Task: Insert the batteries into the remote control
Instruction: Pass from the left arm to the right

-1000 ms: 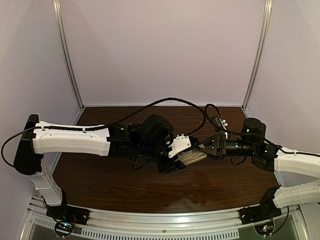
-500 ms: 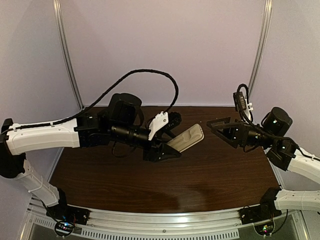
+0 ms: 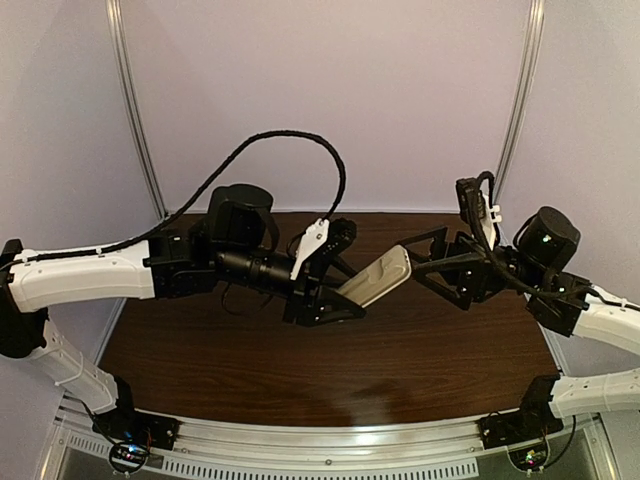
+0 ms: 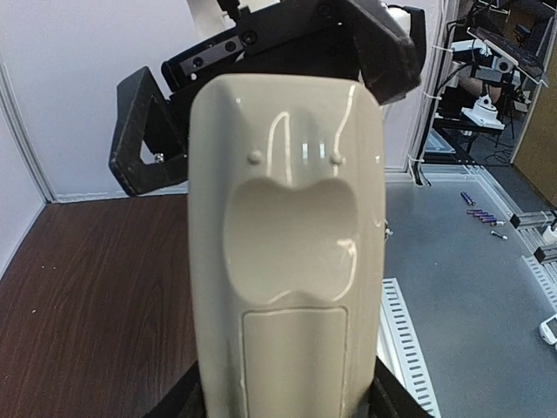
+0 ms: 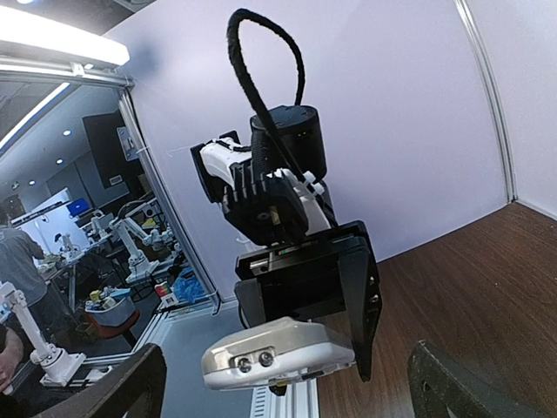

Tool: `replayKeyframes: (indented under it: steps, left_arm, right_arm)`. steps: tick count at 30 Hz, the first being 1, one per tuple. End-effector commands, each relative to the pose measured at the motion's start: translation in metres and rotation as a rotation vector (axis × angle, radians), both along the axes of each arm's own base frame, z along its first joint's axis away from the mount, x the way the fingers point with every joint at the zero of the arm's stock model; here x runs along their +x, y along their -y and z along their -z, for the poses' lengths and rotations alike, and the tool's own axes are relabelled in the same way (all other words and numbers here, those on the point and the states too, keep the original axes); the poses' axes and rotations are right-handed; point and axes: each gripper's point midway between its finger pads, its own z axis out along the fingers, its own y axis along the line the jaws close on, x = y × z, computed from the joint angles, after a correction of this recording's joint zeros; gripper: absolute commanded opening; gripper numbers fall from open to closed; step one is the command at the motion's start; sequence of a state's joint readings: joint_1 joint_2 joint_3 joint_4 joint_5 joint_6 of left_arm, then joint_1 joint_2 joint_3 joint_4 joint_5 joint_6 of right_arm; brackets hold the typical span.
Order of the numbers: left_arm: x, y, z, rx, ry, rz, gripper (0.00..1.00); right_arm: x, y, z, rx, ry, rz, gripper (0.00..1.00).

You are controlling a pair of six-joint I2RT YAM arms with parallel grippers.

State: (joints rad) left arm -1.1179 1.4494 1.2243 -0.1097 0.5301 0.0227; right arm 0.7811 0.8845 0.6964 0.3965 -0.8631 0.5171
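Change over the last second: the remote control (image 3: 380, 276) was low over the desk (image 3: 300, 370) with both arms crowded on it. It is now lifted clear of the desk and tilted.

- The left gripper (image 3: 335, 292) is clamped on the remote's lower end. The free end points toward the right arm.
- The right gripper (image 3: 428, 268) had let go and backed off half a second ago. It is back now, jaws spread wide and empty, with the fingers either side of the remote's free end. I cannot tell whether they touch it.
- Left wrist view: the remote's smooth back faces the camera. Below the finger recess is a rectangular panel (image 4: 293, 366), probably the battery door, sitting flush and apparently shut.
- Right wrist view: only the remote's end face shows, between the open fingers.
- The only batteries visible lie loose in the background of the left wrist view.

Reading: this looks like a regrasp or handover, presenting the back of the remote for work on the door. The loading itself appears not to have begun.
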Motion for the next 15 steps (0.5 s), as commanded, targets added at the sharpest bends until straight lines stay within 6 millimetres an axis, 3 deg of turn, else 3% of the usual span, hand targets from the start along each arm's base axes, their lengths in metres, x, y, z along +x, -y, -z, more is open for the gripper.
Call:
replayKeyframes:
  steps: [1,7,15]
  left_arm:
    - [-0.0053,0.0029,-0.0212,-0.090,0.008,0.049,0.33]
    - [-0.0051,0.0054,-0.0180,-0.082,-0.043,0.048,0.33]
    - [-0.0040,0.0070,-0.0199,-0.107,-0.081,0.054,0.34]
  right_arm:
    - [-0.0117,-0.0077,-0.0120,0.029,0.077,-0.024,0.97]
    - [-0.0189,-0.0160,-0.0135,0.003,0.120,-0.007,0.89]
    - [-0.0135,-0.0161,-0.0193,-0.004,0.170,0.074,0.79]
